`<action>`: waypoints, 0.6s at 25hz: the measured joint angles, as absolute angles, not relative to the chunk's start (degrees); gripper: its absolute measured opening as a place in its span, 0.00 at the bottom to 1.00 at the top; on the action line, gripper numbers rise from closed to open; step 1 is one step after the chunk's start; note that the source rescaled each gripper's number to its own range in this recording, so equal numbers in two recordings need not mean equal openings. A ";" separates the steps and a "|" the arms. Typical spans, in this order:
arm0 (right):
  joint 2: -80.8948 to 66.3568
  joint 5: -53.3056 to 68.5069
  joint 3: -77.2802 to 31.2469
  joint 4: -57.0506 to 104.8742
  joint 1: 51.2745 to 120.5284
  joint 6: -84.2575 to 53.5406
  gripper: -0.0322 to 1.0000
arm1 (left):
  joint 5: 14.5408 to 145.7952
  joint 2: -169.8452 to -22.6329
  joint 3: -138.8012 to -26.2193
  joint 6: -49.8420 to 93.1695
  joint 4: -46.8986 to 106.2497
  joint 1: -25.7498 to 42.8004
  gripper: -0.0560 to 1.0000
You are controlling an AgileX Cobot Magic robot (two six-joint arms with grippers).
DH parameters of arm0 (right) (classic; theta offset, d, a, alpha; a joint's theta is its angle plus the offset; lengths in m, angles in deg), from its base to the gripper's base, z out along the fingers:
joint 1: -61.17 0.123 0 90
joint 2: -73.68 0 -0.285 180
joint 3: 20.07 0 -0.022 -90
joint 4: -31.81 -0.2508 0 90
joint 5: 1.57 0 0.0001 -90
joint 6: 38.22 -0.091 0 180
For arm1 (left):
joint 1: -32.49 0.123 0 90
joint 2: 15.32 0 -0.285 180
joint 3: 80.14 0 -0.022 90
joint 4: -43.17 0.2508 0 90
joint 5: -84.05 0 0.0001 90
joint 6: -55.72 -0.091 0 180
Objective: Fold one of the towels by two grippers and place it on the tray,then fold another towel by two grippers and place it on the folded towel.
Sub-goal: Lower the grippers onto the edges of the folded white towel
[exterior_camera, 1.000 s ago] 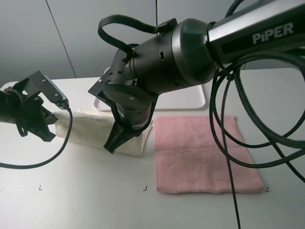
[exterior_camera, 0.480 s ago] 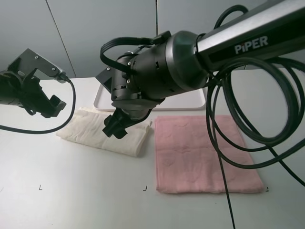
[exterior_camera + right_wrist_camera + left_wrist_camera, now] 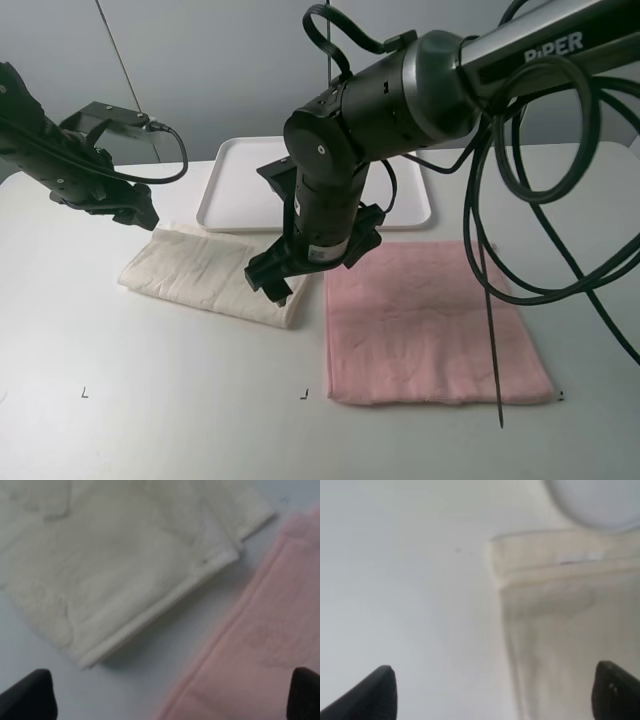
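Note:
The cream towel lies folded in a strip on the white table, left of the flat pink towel and just in front of the white tray, which holds nothing. My left gripper hovers over the strip's far left corner, open, with nothing between its fingers. My right gripper hangs over the strip's right end, also open. In the left wrist view the cream towel and a tray corner lie beyond the gripper. The right wrist view shows the cream towel, the pink towel and the wide-spread gripper.
Thick black cables loop down from the right arm and hang over the pink towel's right half. Small corner marks are on the table near the front. A grey wall stands behind the tray.
Both grippers have opened and let go of the cream towel, which now lies folded. Both arms stayed at about the same height, the left drawing back toward the tray side.

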State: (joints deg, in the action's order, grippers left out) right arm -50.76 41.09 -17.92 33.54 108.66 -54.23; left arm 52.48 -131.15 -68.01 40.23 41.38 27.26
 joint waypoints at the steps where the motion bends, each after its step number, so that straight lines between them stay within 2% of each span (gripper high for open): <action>1: -50.76 41.70 -17.92 31.09 108.31 -52.08 1.00 | 48.90 -132.91 -70.23 44.04 44.67 27.26 1.00; 7: -50.76 42.46 -17.92 26.61 108.34 -48.24 1.00 | 39.73 -140.60 -79.21 49.43 48.64 27.26 1.00; 15: -50.76 42.59 -17.92 26.38 108.34 -47.54 1.00 | 39.23 -146.34 -79.98 49.57 48.85 27.26 1.00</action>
State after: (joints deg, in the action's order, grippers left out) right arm -50.76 42.59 -17.92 26.38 108.34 -47.54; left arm 39.23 -146.34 -79.98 49.57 48.85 27.26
